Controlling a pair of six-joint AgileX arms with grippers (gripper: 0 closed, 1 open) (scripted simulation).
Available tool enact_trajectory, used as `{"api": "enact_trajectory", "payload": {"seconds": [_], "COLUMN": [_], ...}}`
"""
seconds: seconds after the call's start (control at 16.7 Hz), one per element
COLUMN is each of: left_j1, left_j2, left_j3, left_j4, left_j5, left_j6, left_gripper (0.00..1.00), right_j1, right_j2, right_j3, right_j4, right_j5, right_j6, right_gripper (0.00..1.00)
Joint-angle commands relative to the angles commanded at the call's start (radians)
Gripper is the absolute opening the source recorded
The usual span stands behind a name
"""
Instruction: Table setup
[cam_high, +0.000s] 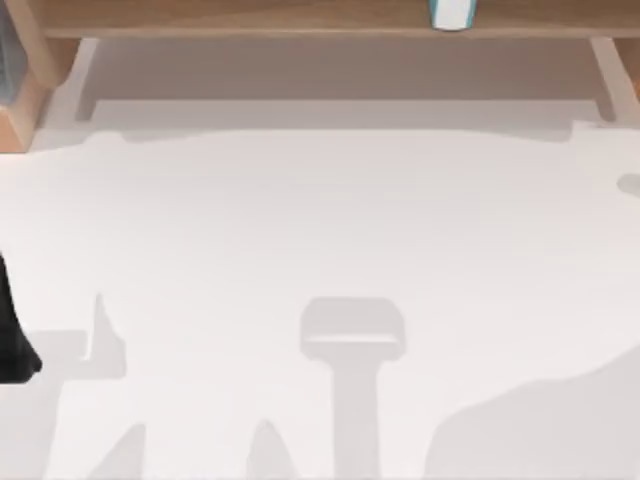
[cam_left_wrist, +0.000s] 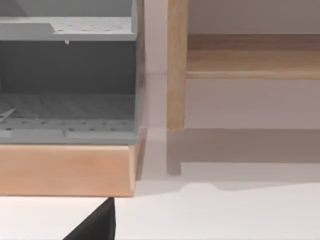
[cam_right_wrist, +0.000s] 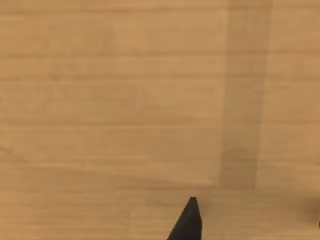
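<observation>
One white, teal-banded cup (cam_high: 452, 14) sits on the wooden shelf (cam_high: 250, 18) beyond the white tabletop (cam_high: 320, 230); approach level. Gripper spread: cannot tell.

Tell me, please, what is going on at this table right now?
Nothing is being handled yet. The white table is bare in front of a wooden shelf with a white and blue cup on it. The left arm sits at the table's left edge, its wrist camera facing a grey rack on a wooden base. The right wrist camera faces wood.

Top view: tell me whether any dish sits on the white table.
No: the white table carries shadows, and the cup stands on the wooden shelf.
</observation>
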Motion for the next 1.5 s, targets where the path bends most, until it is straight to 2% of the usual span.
{"api": "enact_trajectory", "payload": {"seconds": [0.12, 0.18, 0.72, 0.9, 1.2, 1.5], "left_j1": [0.0, 0.0, 0.0, 0.0, 0.0, 0.0], "left_j2": [0.0, 0.0, 0.0, 0.0, 0.0, 0.0], "left_j3": [0.0, 0.0, 0.0, 0.0, 0.0, 0.0], "left_j4": [0.0, 0.0, 0.0, 0.0, 0.0, 0.0], "left_j5": [0.0, 0.0, 0.0, 0.0, 0.0, 0.0], "left_j6": [0.0, 0.0, 0.0, 0.0, 0.0, 0.0], "left_gripper": [1.0, 1.0, 1.0, 1.0, 1.0, 1.0], "right_j1": [0.0, 0.0, -0.007, 0.011, 0.076, 0.164], "right_j2": [0.0, 0.0, 0.011, -0.05, -0.365, -0.919], "right_j3": [0.0, 0.0, -0.031, -0.067, -0.235, -0.493], "right_j4": [0.0, 0.0, -0.011, -0.044, -0.196, -0.428], "right_j5": [0.0, 0.0, 0.001, 0.007, 0.053, 0.14], "right_j6": [0.0, 0.0, 0.004, 0.048, 0.256, 0.585], "right_gripper": [0.98, 1.0, 1.0, 1.0, 1.0, 1.0]}}
